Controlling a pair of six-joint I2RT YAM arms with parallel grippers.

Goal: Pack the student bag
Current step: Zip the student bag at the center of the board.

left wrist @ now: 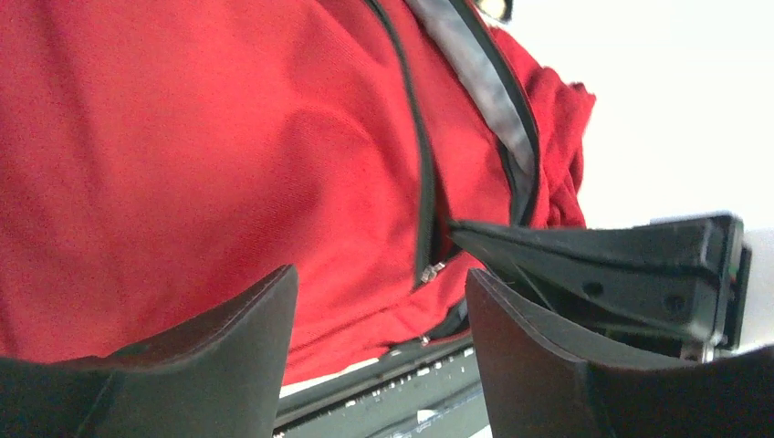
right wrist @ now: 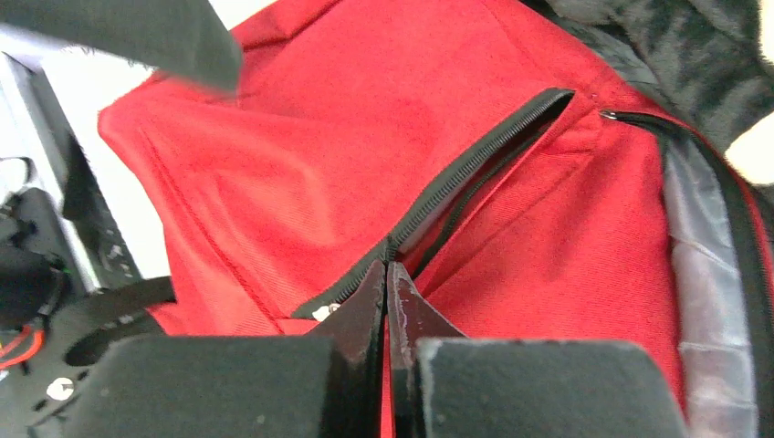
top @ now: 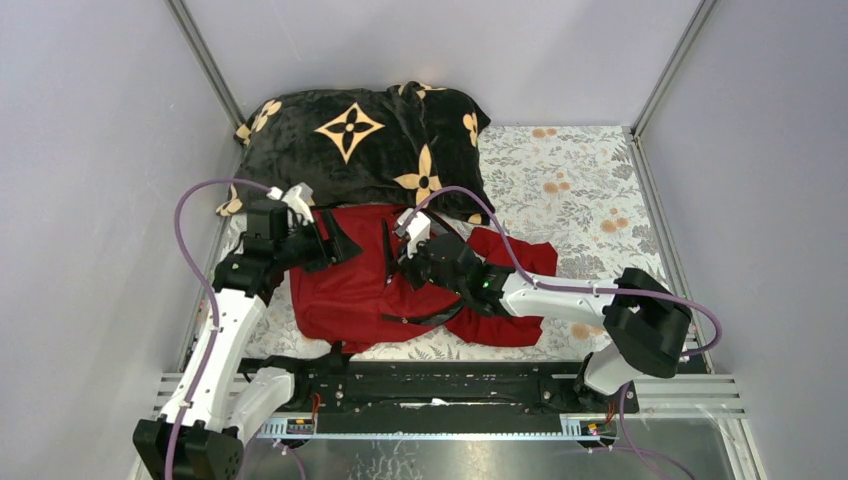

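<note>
the bag (top: 365,300) lies flat mid-table, touching the blanket (top: 350,140) behind it. it looks soft, light and floppy, so it will likely sag; the zip (right wrist: 456,178) edge seems the best hold. the right gripper (right wrist: 388,274) is pressed together at that zip. the left gripper (left wrist: 379,272) is spread over the bag, gripping nothing.

white arms (top: 228,325); purple cables (top: 179,222)

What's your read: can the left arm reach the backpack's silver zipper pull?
Probably yes. The zipper pull lies uncovered ahead of the open left end effector; the right end effector sits close beside it.
</note>
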